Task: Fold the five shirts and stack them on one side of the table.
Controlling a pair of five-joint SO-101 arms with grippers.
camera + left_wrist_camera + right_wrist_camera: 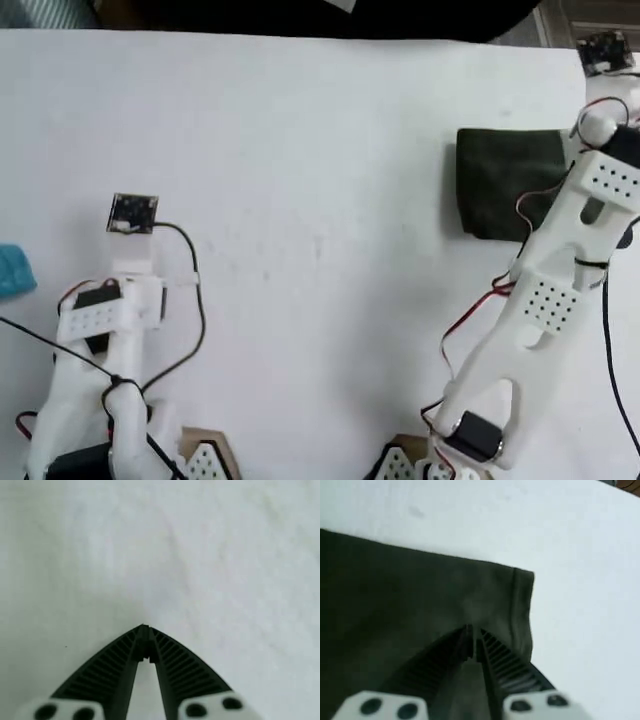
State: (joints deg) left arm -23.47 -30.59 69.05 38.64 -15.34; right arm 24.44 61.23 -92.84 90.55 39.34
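We see a white worktop (pixel 300 150) spreading across our view, a dark band (pixel 200 12) beyond its far edge, a grey striped patch (pixel 40 12) at one far corner.

Bright, even, slightly washed-out light over the white table (pixel 300 150), shadows faint and soft-edged.

The shirt (pixel 500 180) is plain dark green, the table (pixel 300 130) white (and the small cloth (pixel 12 270) is teal).
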